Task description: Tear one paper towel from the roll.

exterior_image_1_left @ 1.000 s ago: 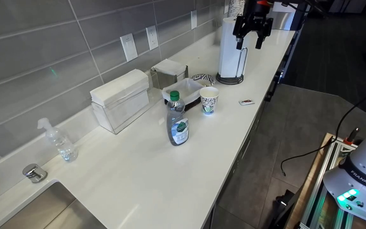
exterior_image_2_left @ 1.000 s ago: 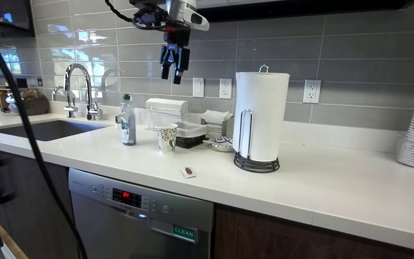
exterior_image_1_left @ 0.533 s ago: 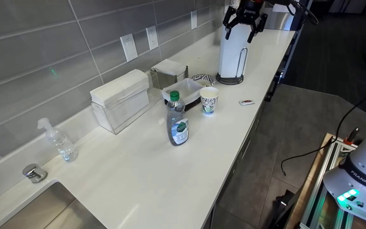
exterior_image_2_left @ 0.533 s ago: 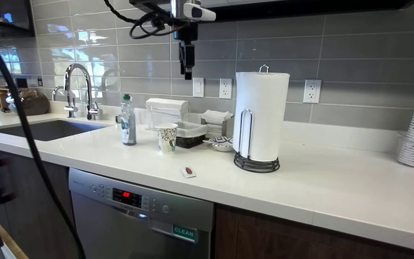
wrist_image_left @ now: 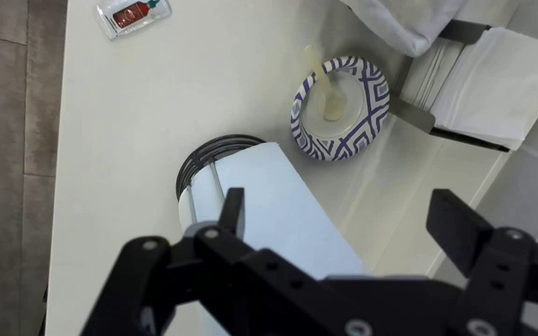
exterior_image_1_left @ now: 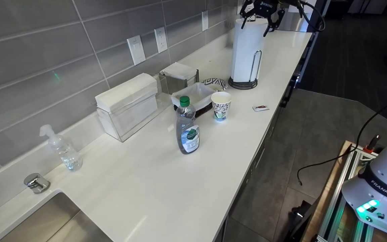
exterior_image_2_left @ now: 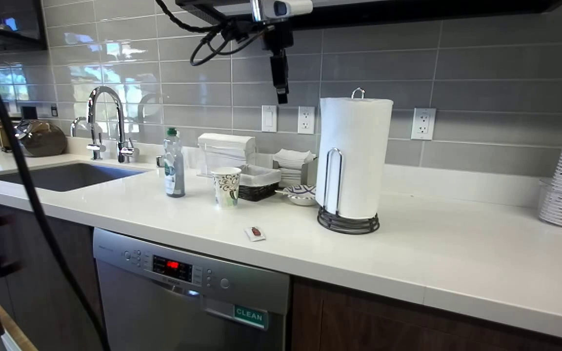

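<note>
The roll is a tall white cylinder upright on its dark wire base; it also shows in an exterior view and in the wrist view. No separate paper towel hangs loose; its outer sheet lies wrapped on the roll. My gripper is in the air beside the roll, its tips near the height of the roll's top and apart from it. In an exterior view my gripper overlaps the roll's top. In the wrist view the gripper is wide open, with nothing between the fingers.
A patterned bowl with a spoon, a lined basket, napkin holders, a paper cup and a soap bottle stand near the roll. A sauce packet lies near the front edge. A cabinet overhangs above.
My gripper has turned and moved sideways toward the roll, and its tips are higher in both exterior views. Its fingers are still wide apart. The roll has not moved.
</note>
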